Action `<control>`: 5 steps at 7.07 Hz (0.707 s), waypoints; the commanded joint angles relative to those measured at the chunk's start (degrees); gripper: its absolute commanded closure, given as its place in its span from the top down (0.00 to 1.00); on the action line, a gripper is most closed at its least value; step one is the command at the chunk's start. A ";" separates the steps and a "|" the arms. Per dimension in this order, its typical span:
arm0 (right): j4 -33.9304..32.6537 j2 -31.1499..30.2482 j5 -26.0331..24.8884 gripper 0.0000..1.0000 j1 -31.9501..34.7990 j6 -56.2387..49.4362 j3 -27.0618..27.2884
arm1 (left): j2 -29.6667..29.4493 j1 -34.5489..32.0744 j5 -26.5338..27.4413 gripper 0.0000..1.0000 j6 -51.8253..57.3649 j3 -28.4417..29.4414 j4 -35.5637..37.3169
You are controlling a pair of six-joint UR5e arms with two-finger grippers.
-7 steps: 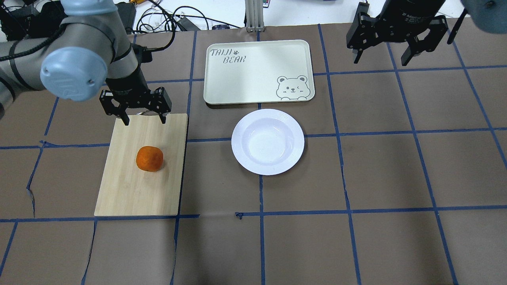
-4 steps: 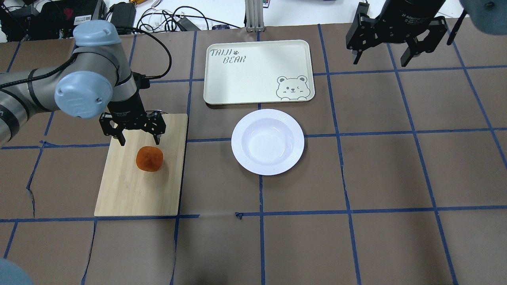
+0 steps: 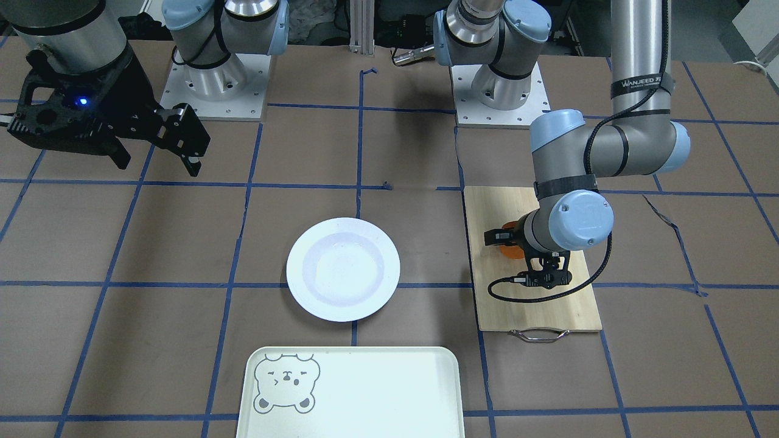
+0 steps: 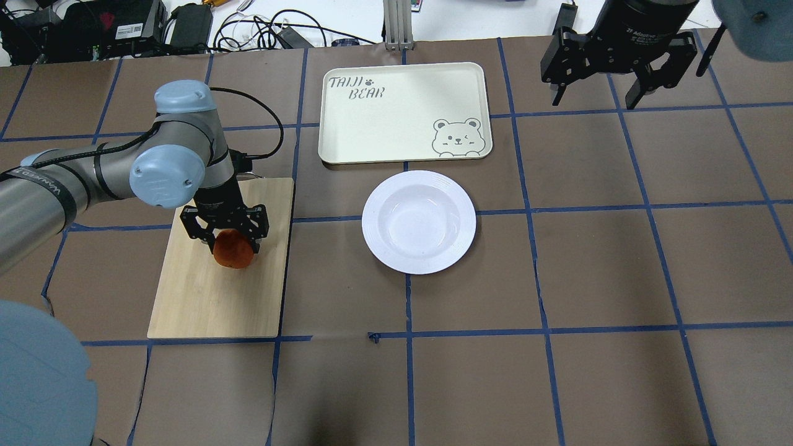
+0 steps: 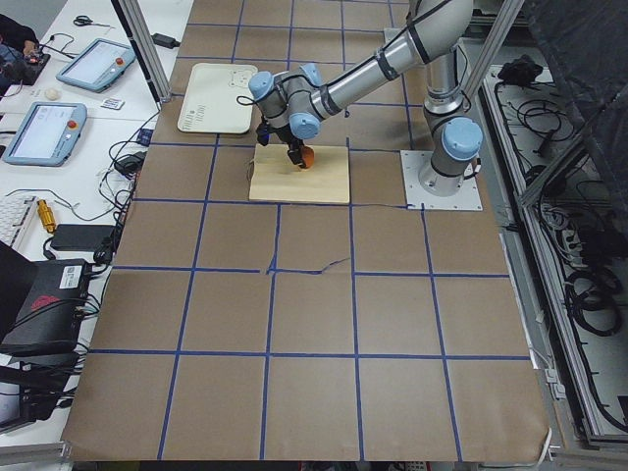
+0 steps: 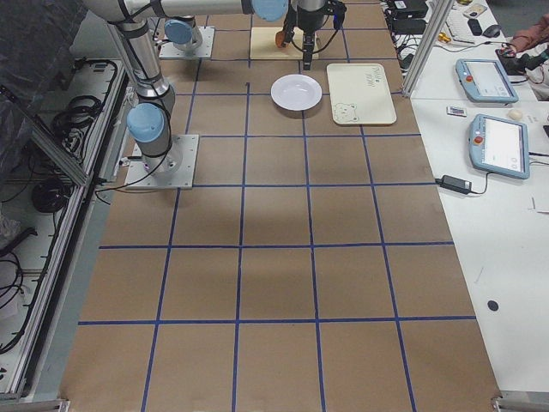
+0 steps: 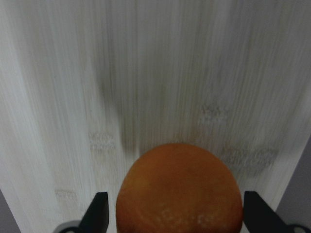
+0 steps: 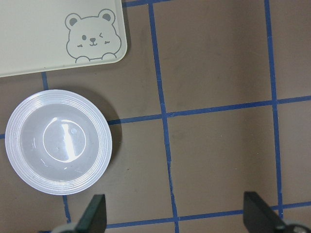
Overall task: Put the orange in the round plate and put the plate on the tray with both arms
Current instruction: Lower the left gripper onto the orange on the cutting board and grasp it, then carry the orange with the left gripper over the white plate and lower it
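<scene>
Left end effector [image 4: 230, 240]: low over the board [image 4: 210, 303], fingers spread wide, one on each side of the orange [image 7: 180, 189].

Left wrist view: both fingertips [image 7: 99, 213] sit level with the fruit's flanks, just beside the skin. A thin gap shows on one side. Nothing gripped.

Overhead view: shows the straddle from above only, and the wrist hides the orange's far part. Contact cannot be judged there.

Front view: the wrist and a joint cap cover most of the fruit, and only a sliver of orange shows. This view most clearly shows the metal handle [image 3: 535, 334] at the board's end on the operators' side.

The orange rests on the board at about mid-length.

Right end effector [image 4: 595, 99]: high over the far right of the counter [image 4: 619, 260], fingers fully spread, holding nothing. It is well apart from the orange.

Right wrist view: shows what lies under that arm. The plate [image 8: 14, 145] and the bear corner of the tray [image 8: 29, 39] lie off to one side, with bare counter between the fingertips.

The plate stands on the counter just beside the tray's long edge, with a narrow gap between them. It is well apart from the board.
</scene>
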 commanded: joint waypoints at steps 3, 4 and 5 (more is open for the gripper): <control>-0.32 0.00 0.06 1.00 -0.12 -0.04 0.44 | 1.26 -1.29 -10.33 0.26 -0.57 7.94 -6.85; -0.41 0.00 0.15 1.00 0.14 -0.04 0.44 | 0.72 -3.38 -14.56 0.22 -4.85 10.25 -9.33; -0.41 0.00 0.15 1.00 -0.03 -0.04 0.53 | 0.46 -8.27 -18.26 0.22 -12.20 10.70 -8.48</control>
